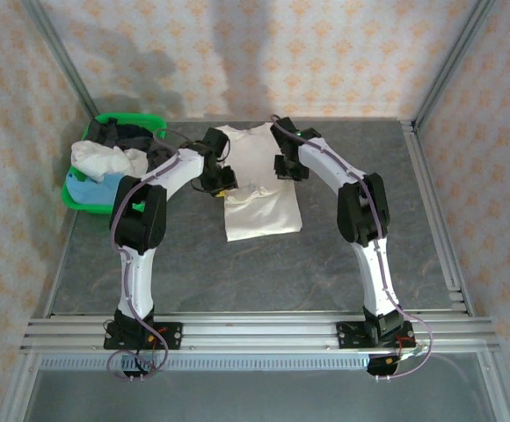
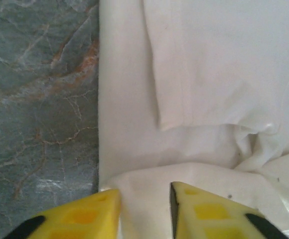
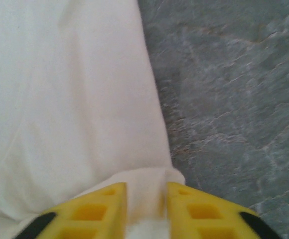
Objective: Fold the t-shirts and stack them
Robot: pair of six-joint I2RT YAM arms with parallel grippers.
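A white t-shirt [image 1: 259, 189] lies flat on the grey table, its sides folded in to make a long narrow shape. My left gripper [image 1: 224, 186] is at its left edge. In the left wrist view the yellow fingers [image 2: 145, 204] stand apart over a folded-in flap of the t-shirt [image 2: 209, 64]. My right gripper [image 1: 283, 169] is at the shirt's right edge. Its fingers [image 3: 147, 199] are parted, with a fold of the white cloth [image 3: 60, 99] lying between them.
A green basket [image 1: 105, 119] stands at the table's back left, holding crumpled white [image 1: 105, 158], light blue [image 1: 92, 187] and black [image 1: 123, 134] t-shirts. Bare grey marbled table [image 1: 264, 272] stretches in front of the shirt. Metal frame rails run along the sides.
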